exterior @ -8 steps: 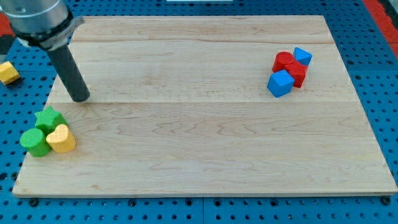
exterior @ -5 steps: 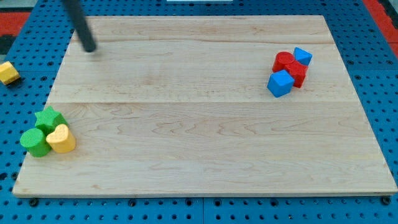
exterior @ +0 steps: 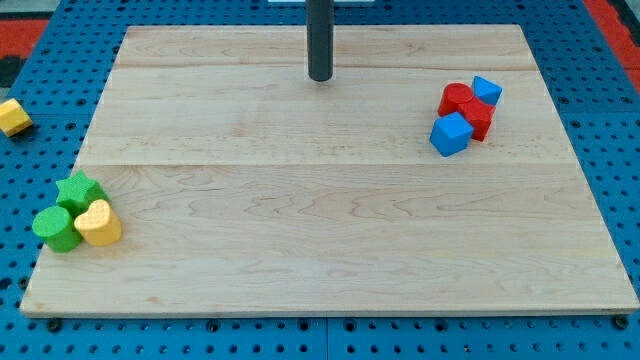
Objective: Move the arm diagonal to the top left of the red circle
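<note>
The red circle [exterior: 456, 98] sits at the view's right in a tight cluster with another red block [exterior: 479, 120], a small blue block [exterior: 487, 90] and a larger blue cube [exterior: 450, 133]. My tip [exterior: 320, 77] rests on the wooden board [exterior: 320, 230] near the view's top centre. It is well to the left of the red circle and slightly higher, with bare wood between them.
A green star [exterior: 79, 190], a green cylinder [exterior: 55, 229] and a yellow heart [exterior: 98, 223] are bunched at the board's lower left. A yellow block [exterior: 12, 117] lies off the board on the blue pegboard at the left.
My tip has swept from the board's left side up to the top left and then right to the top centre. No block has moved.
</note>
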Tool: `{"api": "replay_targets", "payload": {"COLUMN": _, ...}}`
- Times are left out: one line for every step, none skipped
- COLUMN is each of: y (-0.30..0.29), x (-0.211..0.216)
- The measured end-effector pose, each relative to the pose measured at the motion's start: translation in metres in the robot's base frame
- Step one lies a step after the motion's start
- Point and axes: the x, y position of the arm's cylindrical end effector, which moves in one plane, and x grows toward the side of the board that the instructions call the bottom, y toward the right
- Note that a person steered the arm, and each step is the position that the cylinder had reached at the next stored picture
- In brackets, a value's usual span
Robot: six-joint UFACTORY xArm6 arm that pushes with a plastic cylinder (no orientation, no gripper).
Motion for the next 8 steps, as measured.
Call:
{"api": "replay_targets", "payload": {"y": 0.004, "x": 0.0}}
{"api": "replay_targets", "payload": {"y": 0.01, "x": 0.0}}
{"api": "replay_targets", "payload": {"y": 0.022, "x": 0.0}}
{"api": "replay_targets", "payload": {"y": 0.072, "x": -0.005}}
{"api": "replay_targets", "payload": {"y": 0.156, "x": -0.013}}
{"api": "replay_targets", "payload": {"y": 0.115, "x": -0.013}}
{"api": "replay_targets", "payload": {"y": 0.07, "x": -0.013}}
{"api": "replay_targets", "payload": {"y": 0.071, "x": -0.013}}
